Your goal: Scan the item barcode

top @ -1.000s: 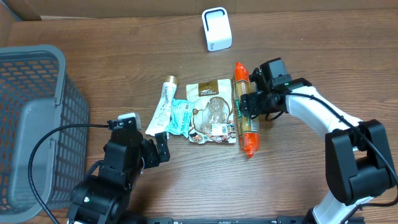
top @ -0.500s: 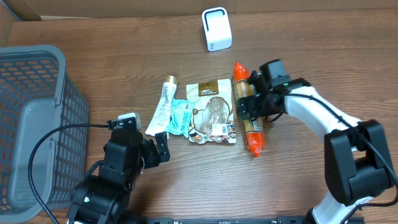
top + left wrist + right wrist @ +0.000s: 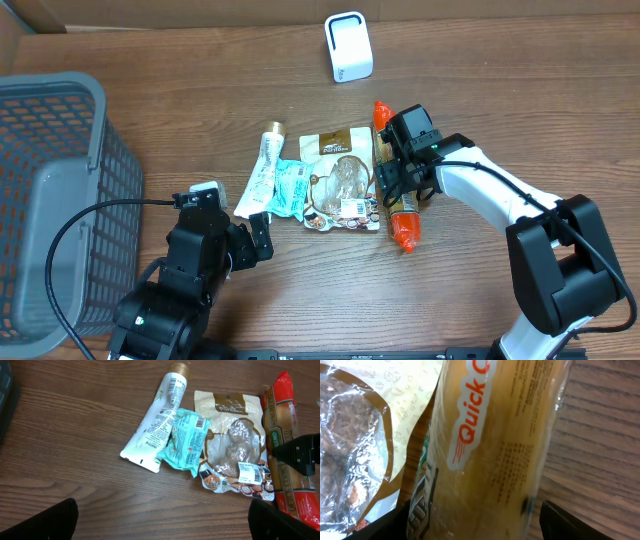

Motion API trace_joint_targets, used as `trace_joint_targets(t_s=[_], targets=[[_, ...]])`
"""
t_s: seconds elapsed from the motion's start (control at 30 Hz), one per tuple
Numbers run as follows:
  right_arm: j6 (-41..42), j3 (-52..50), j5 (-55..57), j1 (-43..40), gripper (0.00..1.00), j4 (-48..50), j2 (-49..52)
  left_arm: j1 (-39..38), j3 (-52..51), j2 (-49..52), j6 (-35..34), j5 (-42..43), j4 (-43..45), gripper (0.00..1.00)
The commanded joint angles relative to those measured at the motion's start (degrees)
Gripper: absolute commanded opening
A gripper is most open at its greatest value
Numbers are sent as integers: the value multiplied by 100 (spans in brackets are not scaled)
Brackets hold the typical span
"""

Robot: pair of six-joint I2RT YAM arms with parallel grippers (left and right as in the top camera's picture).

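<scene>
The left arm (image 3: 190, 260) crouches by the tabletop's (image 3: 200, 80) near edge as before. Its left claw (image 3: 161, 510) is spread wide and holds nothing, just short of the white tube (image 3: 157, 425) and teal packet (image 3: 187, 440). Right of centre, the right claw (image 3: 398, 182) has barely moved. It still hangs over the orange-ended roll (image 3: 403, 225), fingers (image 3: 570, 520) spread astride it; pad contact cannot be told. The roll lies on the tabletop beside the brown pouch (image 3: 340, 180). A white scanner (image 3: 348, 47) stands near the far edge.
</scene>
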Motion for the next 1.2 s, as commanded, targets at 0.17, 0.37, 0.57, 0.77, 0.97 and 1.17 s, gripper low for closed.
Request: trace_joint_targets(t_s=[0.17, 0.37, 0.57, 0.77, 0.97, 1.17], targets=[[-2, -332, -79, 2, 54, -13, 39, 0, -31, 4, -98, -101, 4, 100], [251, -214, -181, 4, 27, -223, 37, 0, -31, 4, -98, -101, 4, 100], [568, 979, 127, -22, 4, -1578, 37, 0, -31, 4, -98, -101, 4, 100], [2253, 2120, 2249, -4, 4, -3075, 37, 0, -31, 4, -98, -101, 4, 100], [3766, 1620, 4050, -4, 4, -3244, 44, 0, -28, 4, -98, -101, 4, 100], [3738, 796, 4172, -4, 4, -2608, 210, 0, -31, 4, -98, -98, 4, 100]])
